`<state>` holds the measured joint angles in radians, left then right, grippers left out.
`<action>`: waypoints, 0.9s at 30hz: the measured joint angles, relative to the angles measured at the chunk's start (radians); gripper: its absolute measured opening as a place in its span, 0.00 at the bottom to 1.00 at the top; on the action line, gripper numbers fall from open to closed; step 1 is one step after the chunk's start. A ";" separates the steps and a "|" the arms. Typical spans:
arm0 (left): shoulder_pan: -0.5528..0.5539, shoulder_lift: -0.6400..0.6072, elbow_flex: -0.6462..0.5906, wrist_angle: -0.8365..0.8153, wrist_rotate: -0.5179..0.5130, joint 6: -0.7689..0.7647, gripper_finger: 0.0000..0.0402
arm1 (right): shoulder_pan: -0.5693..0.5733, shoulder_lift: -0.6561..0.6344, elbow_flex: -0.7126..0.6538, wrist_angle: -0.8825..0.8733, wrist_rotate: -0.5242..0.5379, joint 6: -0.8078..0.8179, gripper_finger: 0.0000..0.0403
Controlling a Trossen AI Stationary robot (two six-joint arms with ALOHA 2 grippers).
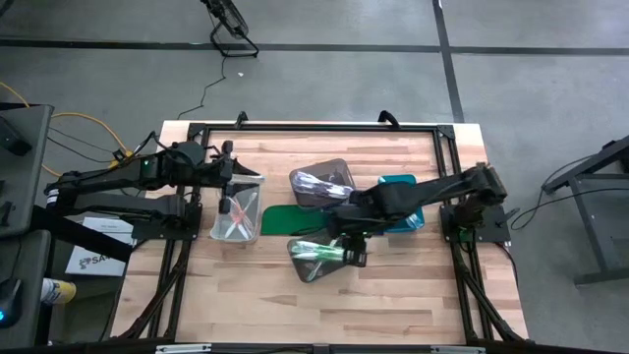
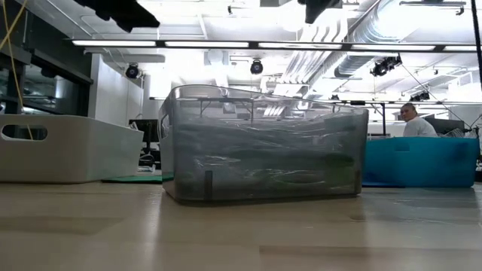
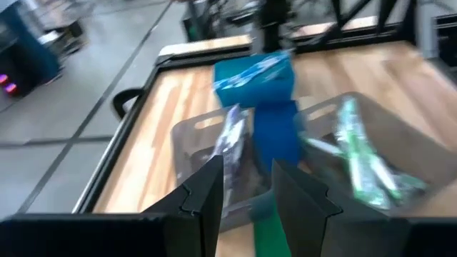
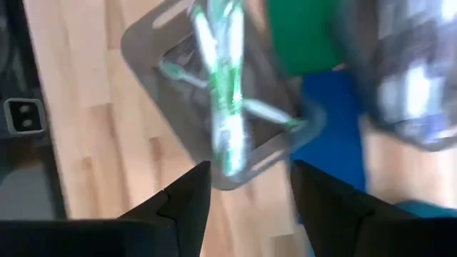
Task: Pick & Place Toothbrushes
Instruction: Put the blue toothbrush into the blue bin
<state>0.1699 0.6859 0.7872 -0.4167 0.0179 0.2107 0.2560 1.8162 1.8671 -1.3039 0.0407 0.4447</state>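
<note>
Presently, your stock on the counter (image 1: 393,295) reads as follows.

Right tool (image 4: 246,187) — above the near smoky bin (image 1: 316,258), fingers parted to a middling gap with nothing between them. The green-and-white toothbrushes (image 4: 223,86) lie in a loose heap in that bin, directly in front of the fingers.

Left tool (image 3: 246,196) — held over the clear bin (image 1: 236,208) at the left side of the counter, fingers a narrow gap apart and empty. A few pink toothbrushes (image 1: 239,210) lie crossed in that bin.

Further items: a second smoky bin (image 1: 322,183) with pale toothbrushes inside, a teal bin (image 1: 401,218) partly under the right arm, a green mat (image 1: 283,218) between the bins, and a blue mat (image 3: 275,132) seen from the left wrist.

Hazards, as a judgement:
- The green brushes overlap, so a descent into the heap may pinch two at once or catch one by its end and let it swing out.
- The near bin is light and sits askew; a finger striking its rim or wall would likely shove or tip it.
- You have the right arm reaching across the teal bin, so a low sweep back could knock it.
</note>
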 joint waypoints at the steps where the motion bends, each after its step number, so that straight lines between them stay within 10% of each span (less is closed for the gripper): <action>1: 0.000 0.005 0.000 0.001 -0.024 -0.010 0.29 | 0.005 -0.019 -0.003 -0.001 0.031 -0.004 0.46; 13: 0.069 0.186 0.002 0.056 -0.151 -0.049 0.29 | -0.039 -0.415 -0.428 0.165 0.094 -0.021 0.43; 27: 0.501 0.385 0.093 -0.202 0.090 -0.024 0.29 | -0.140 -0.661 -0.677 0.311 0.095 -0.052 0.43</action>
<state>0.6712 1.0709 0.8798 -0.6189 0.1080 0.1870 0.1156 1.1556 1.1900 -0.9926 0.1354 0.3923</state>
